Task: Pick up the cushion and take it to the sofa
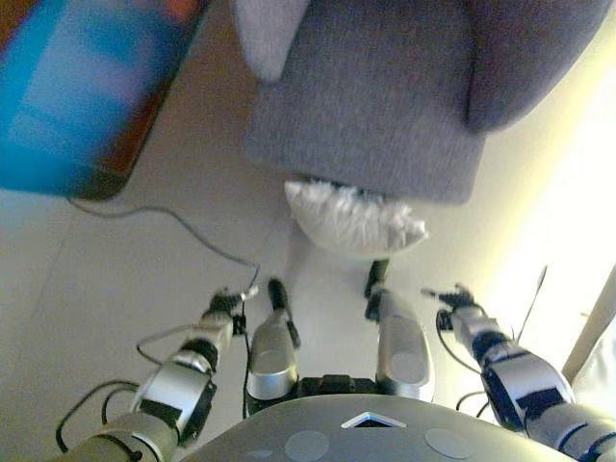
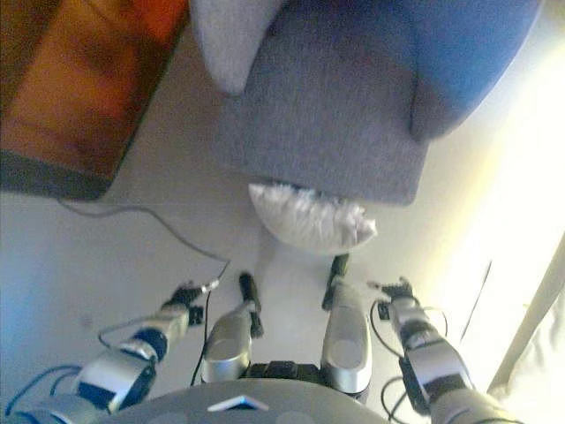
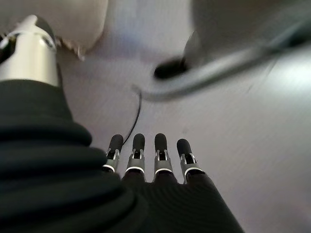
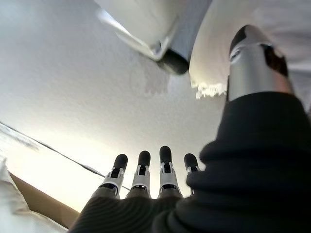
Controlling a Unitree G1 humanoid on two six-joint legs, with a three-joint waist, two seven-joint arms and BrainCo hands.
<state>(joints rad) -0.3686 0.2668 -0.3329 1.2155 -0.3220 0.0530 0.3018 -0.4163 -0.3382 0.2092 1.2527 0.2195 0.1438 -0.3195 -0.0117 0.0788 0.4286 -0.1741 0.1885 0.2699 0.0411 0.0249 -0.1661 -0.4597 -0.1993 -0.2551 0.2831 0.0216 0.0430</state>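
Observation:
A white crumpled cushion lies on the pale floor against the front of a grey sofa. It also shows in the right eye view. My left hand hangs low on the left, well short of the cushion, with its fingers straight and empty. My right hand hangs low on the right, below the cushion's right end, with its fingers straight and empty. An edge of the white cushion shows in the right wrist view.
A grey armrest is on the sofa's left side. A dark low table or board stands at the upper left. A thin dark cable runs across the floor from it toward my left hand. Pale cloth lies at the far right.

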